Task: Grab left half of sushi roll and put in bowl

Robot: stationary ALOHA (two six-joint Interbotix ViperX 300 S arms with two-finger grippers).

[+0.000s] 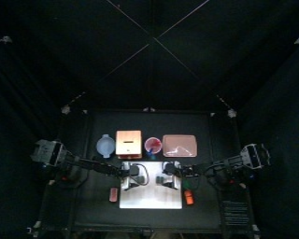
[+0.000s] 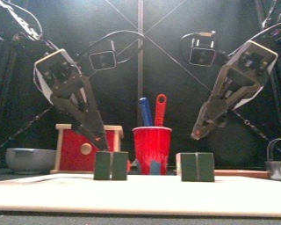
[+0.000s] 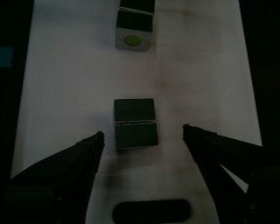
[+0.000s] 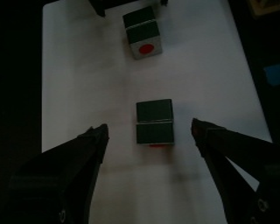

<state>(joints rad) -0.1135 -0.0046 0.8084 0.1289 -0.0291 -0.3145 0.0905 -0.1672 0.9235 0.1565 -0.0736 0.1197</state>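
**Kid:** Looking at the left gripper [image 3: 142,144], are its two black jaws wide open?

**Helper:** Yes, as wide as they go, and they hold nothing. They hang over the left half of the sushi roll [image 3: 136,122], one jaw on each side. I think that is so they can drop down and pinch it.

**Kid:** Where is that piece?

**Helper:** On the white board [image 2: 143,195], standing up, a dark green block with a pale end. From the front it sits just under the left arm.

**Kid:** And the other piece?

**Helper:** The right half [image 2: 196,166] stands near it on the same board, with a gap between them. The right gripper [image 4: 150,144] hangs over that one, open too and holding nothing.

**Kid:** Where does the left piece go?

**Helper:** Into the bowl [image 2: 31,159], the pale blue-grey one. It sits off the board, at the table's left, beside the orange box [image 2: 73,147]. It is on the left arm's own side, so I guess the trip is easy.

**Kid:** What is the red cup [image 2: 153,149] for?

**Helper:** It just holds two sticks, a blue one and a red one. It stands behind the pieces. The arm should lift high enough not to bump it.
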